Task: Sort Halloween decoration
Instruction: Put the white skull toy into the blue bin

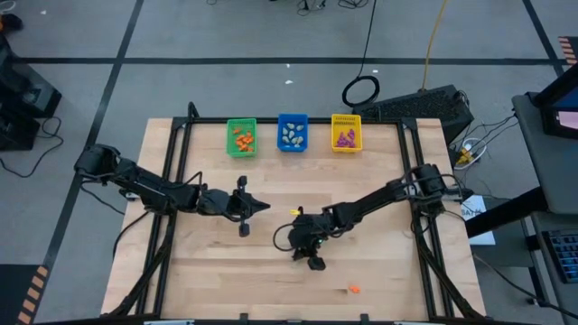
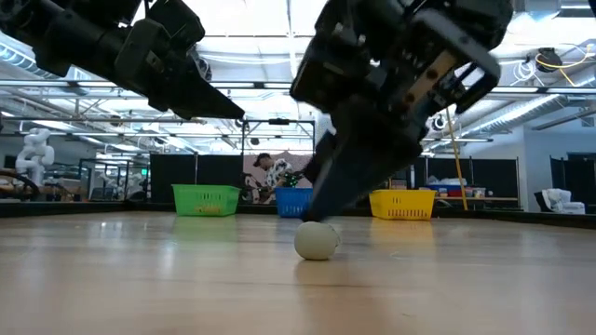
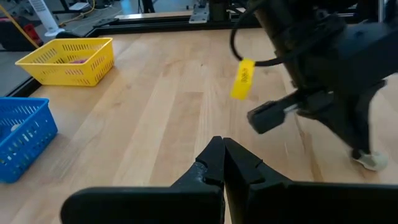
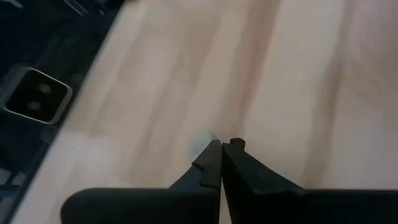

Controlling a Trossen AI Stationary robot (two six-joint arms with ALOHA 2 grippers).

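Right gripper [image 2: 321, 219] down low over a pale trinket [image 2: 317, 241] on the bare table [image 1: 379, 271], fingers together, tips touching or just beside it, nothing clamped. Looks like a missed or unstarted pick. Best now: lift slightly, open wide, centre over the trinket, straddle it, then close gently so it cannot roll away. Destination, by likeness: the blue bin [image 1: 292, 132], well beyond the trinket, between the green bin [image 1: 241, 136] and the yellow bin [image 1: 346, 132]. One orange trinket [image 1: 355, 289] also loose, nearer the table's front edge than the pale one. Left gripper [image 1: 256, 206] waiting off to the left, well above the table, fingers together, empty.
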